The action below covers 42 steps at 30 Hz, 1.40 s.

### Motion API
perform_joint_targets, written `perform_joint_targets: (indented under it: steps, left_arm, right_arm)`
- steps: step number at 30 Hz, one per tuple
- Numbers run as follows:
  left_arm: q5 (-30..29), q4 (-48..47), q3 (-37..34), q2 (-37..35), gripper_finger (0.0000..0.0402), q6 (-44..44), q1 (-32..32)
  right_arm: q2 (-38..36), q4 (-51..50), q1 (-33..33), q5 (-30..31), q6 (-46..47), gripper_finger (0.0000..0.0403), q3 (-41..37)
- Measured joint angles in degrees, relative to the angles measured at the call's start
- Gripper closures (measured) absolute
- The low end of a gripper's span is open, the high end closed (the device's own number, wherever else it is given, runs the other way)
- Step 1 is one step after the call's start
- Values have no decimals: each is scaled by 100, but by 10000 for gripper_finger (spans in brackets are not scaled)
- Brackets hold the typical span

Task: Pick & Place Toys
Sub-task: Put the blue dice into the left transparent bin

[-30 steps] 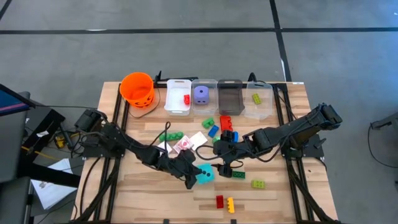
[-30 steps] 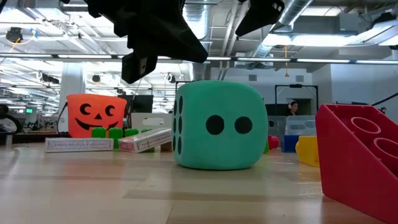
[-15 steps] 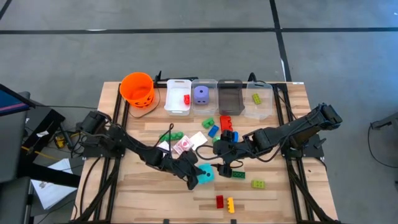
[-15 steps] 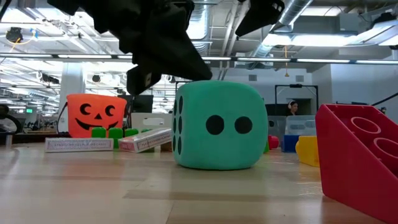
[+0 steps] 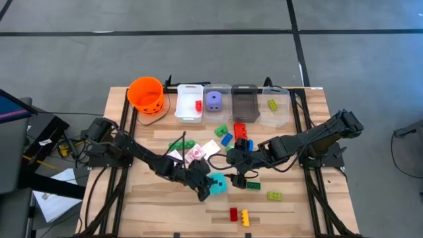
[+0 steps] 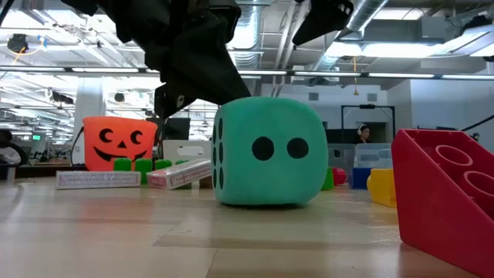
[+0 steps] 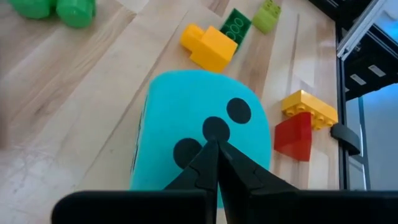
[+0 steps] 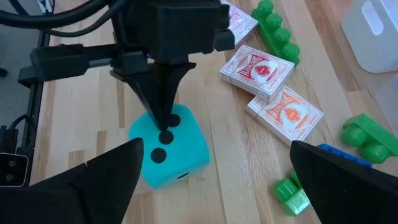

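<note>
Near the middle of the table (image 5: 152, 198), a bit toward its front edge, the teal die (image 5: 217, 186) is sitting flat on the wood. The left gripper (image 5: 203, 192) is clenched tight, holding nothing, and its tips are pressing on the top of the die by the black dots. The right gripper (image 5: 239, 177) is hanging just beside the die with its fingers spread wide and empty. Red-and-white cards (image 5: 195, 154) are lying near the die, toward the back. A red brick (image 5: 232, 213) and a yellow brick (image 5: 245, 217) are lying by the front edge. The orange bucket (image 5: 145, 94) and the bins (image 5: 188, 102) are standing along the back edge.
</note>
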Motion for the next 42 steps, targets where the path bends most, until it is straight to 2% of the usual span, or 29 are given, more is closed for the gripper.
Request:
perform_joint_targets:
  steps: [12, 26, 37, 42]
  left_arm:
    - [-161, -190, -16, 9, 401, 0, 218]
    - [-52, -641, -23, -81, 401, 199, 201]
    - [-392, -2209, -90, -792, 401, 410, 298]
    - [-304, -2292, -65, -971, 401, 409, 327]
  right_arm:
    - [0, -4, 9, -11, 0, 7, 0]
    - [0, -267, 76, -11, -4, 7, 0]
    - [0, -311, 76, -8, -15, 7, -1]
    - [0, -304, 76, 4, -13, 7, -1]
